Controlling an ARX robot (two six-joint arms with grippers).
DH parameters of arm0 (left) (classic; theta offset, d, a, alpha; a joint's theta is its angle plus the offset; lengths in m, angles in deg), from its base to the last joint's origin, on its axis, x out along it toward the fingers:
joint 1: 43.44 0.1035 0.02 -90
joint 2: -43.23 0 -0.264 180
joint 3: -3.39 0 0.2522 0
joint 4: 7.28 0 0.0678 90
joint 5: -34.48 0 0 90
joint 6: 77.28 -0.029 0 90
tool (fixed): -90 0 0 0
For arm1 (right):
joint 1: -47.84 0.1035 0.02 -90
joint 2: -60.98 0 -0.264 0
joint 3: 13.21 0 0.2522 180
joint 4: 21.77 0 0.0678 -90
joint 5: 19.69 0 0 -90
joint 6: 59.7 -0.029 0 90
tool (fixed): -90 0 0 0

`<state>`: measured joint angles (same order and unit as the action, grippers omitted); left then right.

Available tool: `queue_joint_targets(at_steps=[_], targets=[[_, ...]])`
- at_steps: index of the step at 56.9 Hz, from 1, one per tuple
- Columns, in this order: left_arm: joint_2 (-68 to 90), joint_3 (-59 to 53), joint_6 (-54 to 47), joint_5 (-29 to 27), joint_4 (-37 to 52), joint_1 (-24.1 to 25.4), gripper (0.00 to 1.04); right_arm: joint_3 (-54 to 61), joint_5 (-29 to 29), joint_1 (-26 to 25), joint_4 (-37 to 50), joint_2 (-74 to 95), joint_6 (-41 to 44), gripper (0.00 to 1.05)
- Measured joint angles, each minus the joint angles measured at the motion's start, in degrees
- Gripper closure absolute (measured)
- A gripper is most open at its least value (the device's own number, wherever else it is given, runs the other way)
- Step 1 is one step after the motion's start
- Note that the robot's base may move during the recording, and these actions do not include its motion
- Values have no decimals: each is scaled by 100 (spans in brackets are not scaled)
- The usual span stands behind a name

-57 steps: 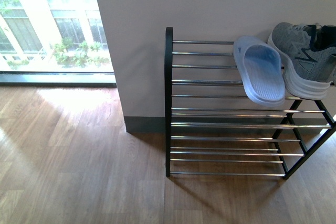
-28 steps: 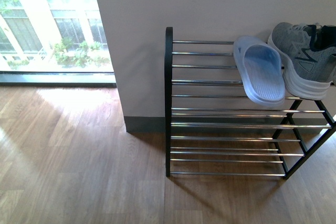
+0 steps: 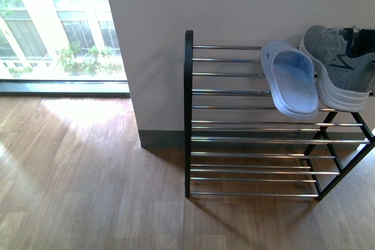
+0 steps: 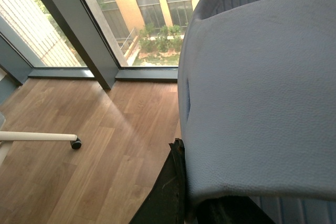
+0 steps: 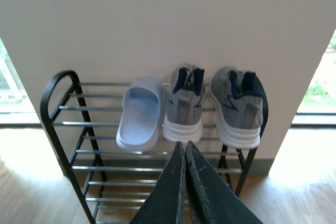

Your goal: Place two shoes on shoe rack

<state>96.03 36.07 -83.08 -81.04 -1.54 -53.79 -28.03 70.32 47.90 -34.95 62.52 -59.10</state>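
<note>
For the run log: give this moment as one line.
rack: slide, two sneakers on top | left gripper: shut on second slide | right gripper: shut, empty

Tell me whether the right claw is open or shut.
Shut and empty: in the right wrist view its two dark fingers meet along their length with nothing between them.

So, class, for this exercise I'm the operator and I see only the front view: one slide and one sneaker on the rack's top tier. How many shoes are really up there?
Observer: Three. The right wrist view shows the slide, the first sneaker and a second sneaker side by side on the shoe rack.
Operator: Where's the matching slide?
Observer: At the left claw. The other slide fills the left wrist view, above the wooden floor.
Operator: And the right claw?
Observer: The right claw is shut and empty, pointing at the rack.
</note>
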Motion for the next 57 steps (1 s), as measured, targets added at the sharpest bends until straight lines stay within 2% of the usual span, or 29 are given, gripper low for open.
queue_joint_targets(at_steps=[18,24,49,51,53,57], targets=[[0,0,0,0,0,0,103,0,-2,0,-50,-116,4,102],[0,0,0,0,0,0,103,0,-2,0,-50,-116,0,82],[-9,-2,0,-4,0,9,103,0,20,-2,-59,-122,0,19],[-9,0,0,-11,0,9,103,0,2,-2,-57,-122,0,10],[-11,24,90,55,-90,-4,103,0,-22,0,-59,-125,-17,8],[35,275,612,387,-745,-131,103,0,-39,2,-63,-122,-20,9]])
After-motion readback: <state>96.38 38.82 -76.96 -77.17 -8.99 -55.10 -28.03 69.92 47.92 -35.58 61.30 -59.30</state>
